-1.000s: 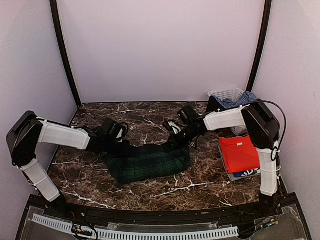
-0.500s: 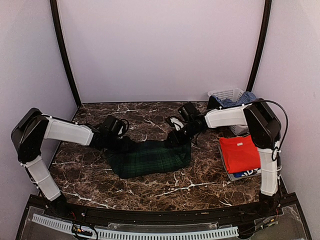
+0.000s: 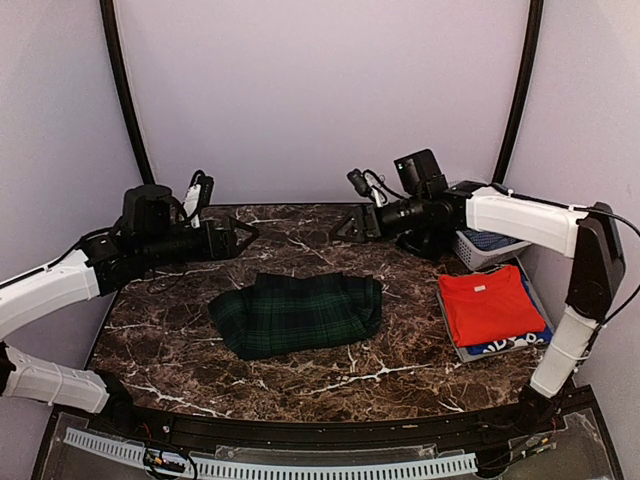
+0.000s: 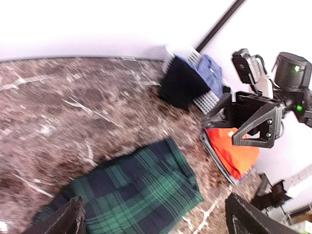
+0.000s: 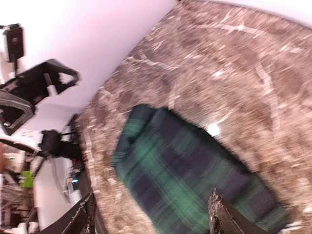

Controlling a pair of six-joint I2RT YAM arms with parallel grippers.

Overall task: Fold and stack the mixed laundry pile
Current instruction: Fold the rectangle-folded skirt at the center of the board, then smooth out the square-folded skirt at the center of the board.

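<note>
Lying folded at centre of worktop [image 3: 400, 375]: tartan skirt [image 3: 300, 312] | left gripper [image 3: 240, 236]: jaws spread, empty, above far-left, apart from skirt | right gripper [image 3: 346, 229]: jaws spread, empty, above far edge, apart.

— Anything between your two pairs of jaws?
— Open air, with bare table [image 3: 290, 232] below. Lower and nearer my bases lies the tartan skirt [image 3: 298, 314], flat, free above.
— And by the right jaws?
— Behind them, under that forearm, stands the white basket [image 3: 480, 254]; the red T-shirt [image 3: 490, 305] stack lies lower, further out.
</note>
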